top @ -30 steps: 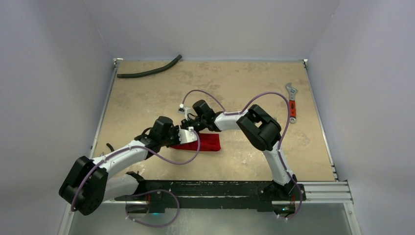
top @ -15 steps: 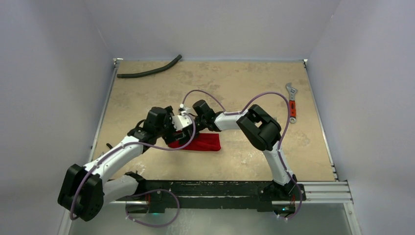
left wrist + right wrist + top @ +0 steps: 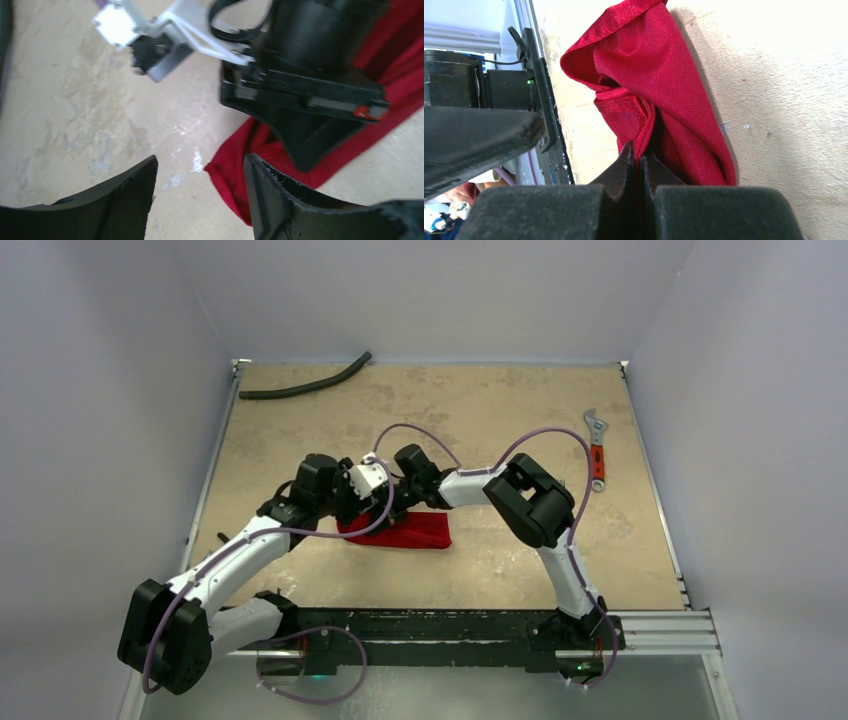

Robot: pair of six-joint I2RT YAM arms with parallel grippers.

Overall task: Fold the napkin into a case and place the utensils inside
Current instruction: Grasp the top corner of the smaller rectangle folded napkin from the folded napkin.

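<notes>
A napkin (image 3: 674,90) fold sits pinched in the right gripper (image 3: 638,156)

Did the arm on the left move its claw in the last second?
Yes. Seen from above, the left gripper has shifted away from the black rail at the near edge, toward the black hose at the far left.
</notes>
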